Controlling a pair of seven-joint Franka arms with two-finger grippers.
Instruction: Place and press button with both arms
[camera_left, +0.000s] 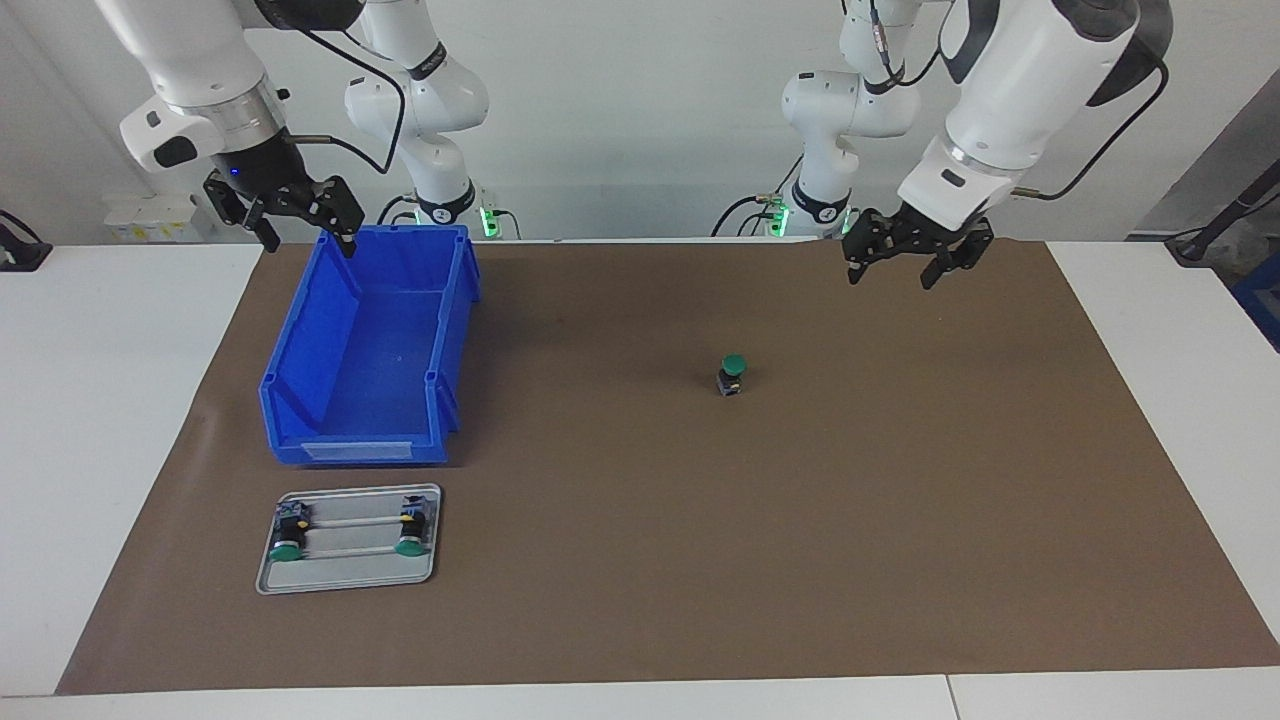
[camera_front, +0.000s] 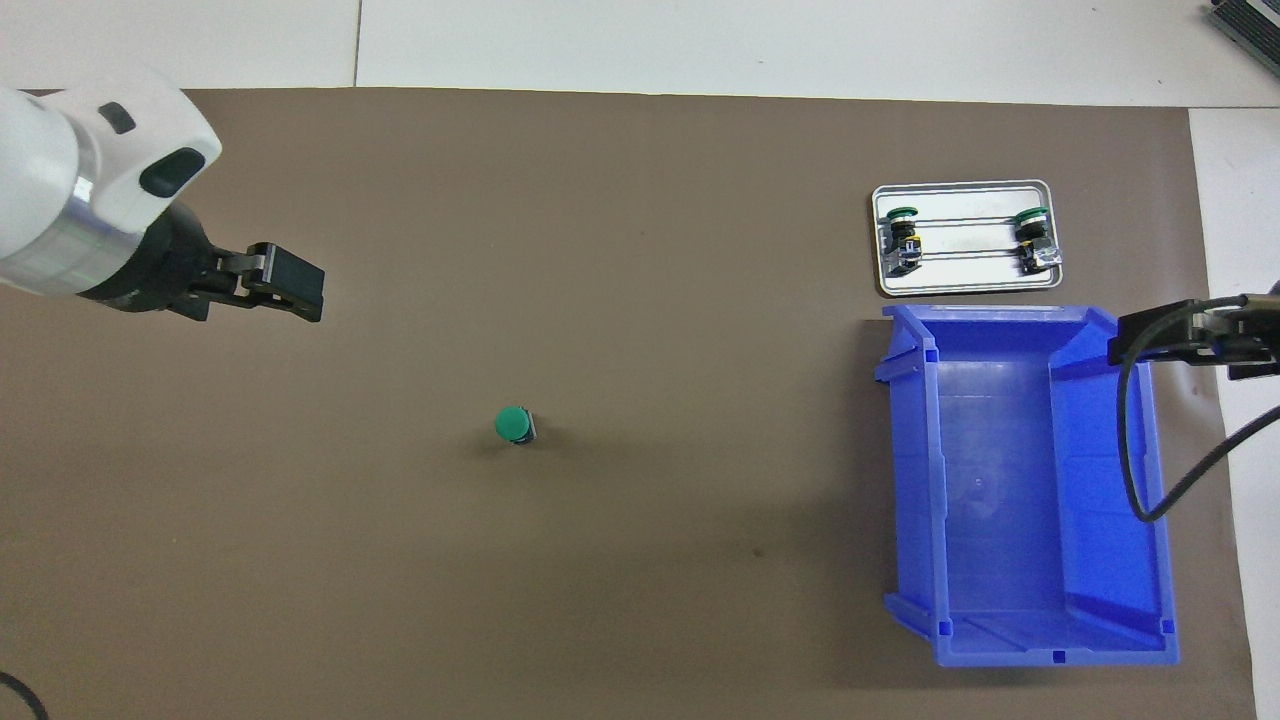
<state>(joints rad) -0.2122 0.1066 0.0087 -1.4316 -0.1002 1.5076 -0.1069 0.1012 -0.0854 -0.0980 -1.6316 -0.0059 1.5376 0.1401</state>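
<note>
The desk, covered by a brown mat, carries everything at rest. Both arms are raised and neither touches anything. The left arm holds its end effector in the air over the mat at the left arm's end, fingers spread and empty; the right arm holds its end effector over the rim of the blue bin on the side toward the right arm's end, fingers likewise spread and empty. The bin lies toward the right arm's end and appears to hold nothing. Farther from the robots than the bin, just beside it, a small metal tray carries two spare buttons lying on their sides. The button of interest stands alone on the mat near the middle of the desk, well apart from bin and tray, somewhat toward the left arm's end. Its long axis is upright: green cap uppermost, black body and rear block beneath, resting on the mat. Judgement: placing looks done and pressing is the step in hand. The next move calls for one end effector to steady the body while the other descends squarely onto the cap; an off-centre push could topple so narrow a standing part.
</note>
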